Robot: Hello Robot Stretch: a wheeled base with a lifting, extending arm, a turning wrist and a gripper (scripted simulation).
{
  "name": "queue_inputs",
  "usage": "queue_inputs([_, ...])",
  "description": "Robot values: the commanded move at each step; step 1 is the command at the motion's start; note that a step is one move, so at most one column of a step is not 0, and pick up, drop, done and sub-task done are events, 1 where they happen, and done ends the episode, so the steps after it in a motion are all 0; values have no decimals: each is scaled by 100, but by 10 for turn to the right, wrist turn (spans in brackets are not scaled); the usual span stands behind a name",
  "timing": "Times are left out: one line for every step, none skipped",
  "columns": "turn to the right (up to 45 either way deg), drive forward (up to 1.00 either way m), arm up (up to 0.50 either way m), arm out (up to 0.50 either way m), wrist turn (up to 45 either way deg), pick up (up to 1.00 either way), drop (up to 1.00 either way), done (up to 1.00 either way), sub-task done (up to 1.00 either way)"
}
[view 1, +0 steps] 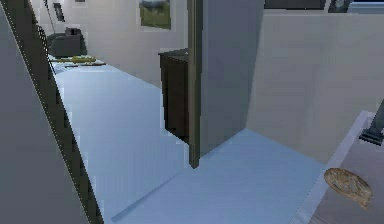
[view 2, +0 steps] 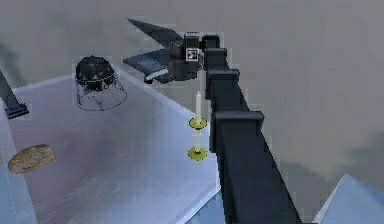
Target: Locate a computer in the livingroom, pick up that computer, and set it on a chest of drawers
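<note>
The computer, a dark, flat laptop with its thin lid raised and tilted, is at the gripper, at the table's far edge. It hangs clear of the table, and the fingers grasp it. The table is smooth, pale and glossy. On it, toward the arm side view's left, stands a dark wire dome, and nearer lies a flat, round, brownish disc. Along the table's edge beside the dark square arm stand two thin pale sticks on yellow-green ring bases.
</note>
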Motion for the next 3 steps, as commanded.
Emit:
queue_inputs([0, 0, 0, 0, -450, 0, 0, 0, 0])
queue_inputs([0, 0, 0, 0, -450, 0, 0, 0, 0])
queue_inputs([0, 0, 0, 0, -150, 0, 0, 0, 0])
